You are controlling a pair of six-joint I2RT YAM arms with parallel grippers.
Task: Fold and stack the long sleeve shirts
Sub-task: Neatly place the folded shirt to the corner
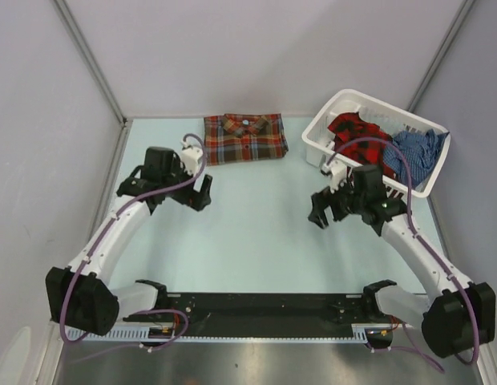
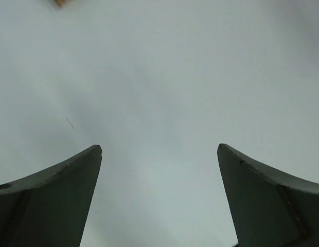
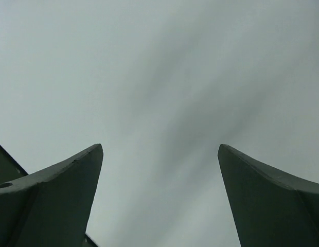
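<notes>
A brown, red-orange and light-blue plaid shirt (image 1: pixel 245 137) lies folded flat at the back middle of the table, collar toward the far wall. A red-and-black plaid shirt (image 1: pixel 357 133) and a blue checked shirt (image 1: pixel 414 152) lie crumpled in the white laundry basket (image 1: pixel 319 131) at the back right. My left gripper (image 1: pixel 201 191) is open and empty, just in front and left of the folded shirt; a tiny corner of that shirt shows in the left wrist view (image 2: pixel 59 2). My right gripper (image 1: pixel 322 210) is open and empty over bare table, in front of the basket.
The pale green table top (image 1: pixel 256 233) lies between the two arms. Grey walls close in the back and sides. A black base rail (image 1: pixel 256 309) runs along the near edge. Both wrist views show only the table surface between the fingers (image 2: pixel 56 190) (image 3: pixel 267 200).
</notes>
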